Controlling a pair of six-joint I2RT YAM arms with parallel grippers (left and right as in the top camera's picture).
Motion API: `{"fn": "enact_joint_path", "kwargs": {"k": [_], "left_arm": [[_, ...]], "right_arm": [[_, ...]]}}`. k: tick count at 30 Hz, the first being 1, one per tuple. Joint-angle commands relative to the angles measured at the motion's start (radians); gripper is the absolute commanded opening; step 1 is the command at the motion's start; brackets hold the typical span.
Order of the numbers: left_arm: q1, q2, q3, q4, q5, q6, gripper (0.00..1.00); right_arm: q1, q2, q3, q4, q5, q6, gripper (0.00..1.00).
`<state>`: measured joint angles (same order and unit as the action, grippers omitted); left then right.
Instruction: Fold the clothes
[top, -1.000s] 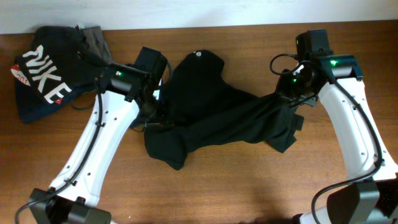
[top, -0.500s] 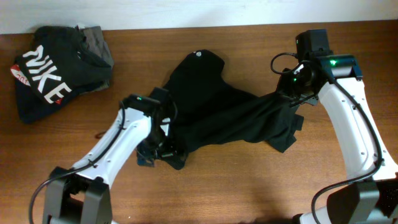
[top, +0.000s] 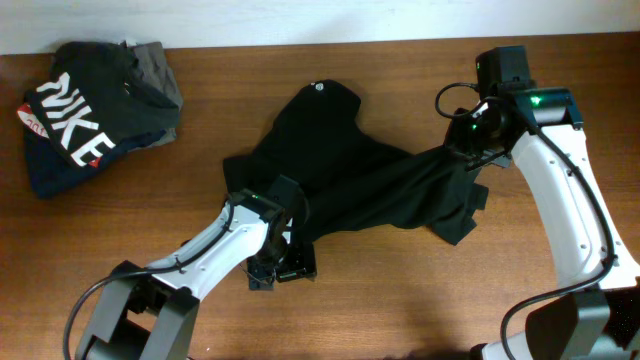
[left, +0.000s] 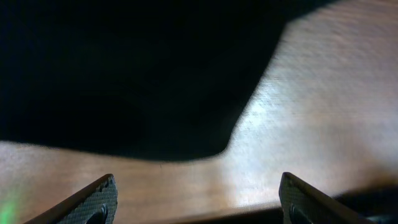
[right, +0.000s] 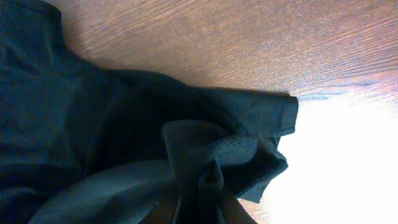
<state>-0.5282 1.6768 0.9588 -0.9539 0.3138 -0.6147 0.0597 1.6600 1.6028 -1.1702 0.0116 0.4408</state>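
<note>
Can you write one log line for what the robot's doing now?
left fingers: open, over table beside T-shirt | right fingers: shut on T-shirt | T-shirt: crumpled, unfolded

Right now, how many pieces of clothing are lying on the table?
3: a black T-shirt spread centrally, a dark NIKE garment at the far left, and a grey garment tucked against it. More could be hidden in that pile.

Left arm reaches in from the near-left base, forearm angled toward centre, wrist tipped down; left gripper jaws spread wide, nothing between them. Right arm runs up the right side, wrist turned inward; right gripper jaws nearly together, pinching shirt
</note>
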Motion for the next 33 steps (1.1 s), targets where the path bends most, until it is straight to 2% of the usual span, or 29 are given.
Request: {"fn": "enact_joint_path", "kwargs": {"k": [1,9,17,21,22,25,26,30,33], "left_arm": [[-0.001,-0.003,-0.029,0.023,-0.1,-0.067,0.82],[-0.001,-0.003,-0.029,0.157,-0.204,-0.067,0.83],[-0.001,-0.003,-0.029,0.202,-0.225,-0.067,0.82],[-0.001,-0.003,-0.029,0.202,-0.225,-0.067,0.51],[-0.001,-0.003,-0.029,0.202,-0.225,-0.067,0.4],[-0.001,-0.003,-0.029,0.201,-0.224,-0.067,0.27],[-0.001,-0.003,-0.029,0.198,-0.222,-0.067,0.18],[-0.001,-0.004,-0.028,0.186,-0.209,-0.066,0.01],[-0.001,-0.013,-0.027,0.178,-0.209,-0.066,0.01]], "right_arm": [[0.004,0.0,0.006,-0.002,0.027,0.001,0.16],[0.004,0.0,0.006,-0.015,0.026,0.001,0.16],[0.004,0.0,0.006,-0.027,0.026,0.001,0.17],[0.004,0.0,0.006,-0.031,0.026,0.001,0.16],[0.004,0.0,0.006,-0.031,0.026,0.001,0.17],[0.004,0.0,0.006,-0.031,0.026,0.002,0.17],[0.004,0.0,0.006,-0.031,0.026,0.002,0.17],[0.004,0.0,0.006,-0.031,0.026,0.002,0.17],[0.004,0.0,0.006,-0.031,0.026,0.002,0.17]]}}
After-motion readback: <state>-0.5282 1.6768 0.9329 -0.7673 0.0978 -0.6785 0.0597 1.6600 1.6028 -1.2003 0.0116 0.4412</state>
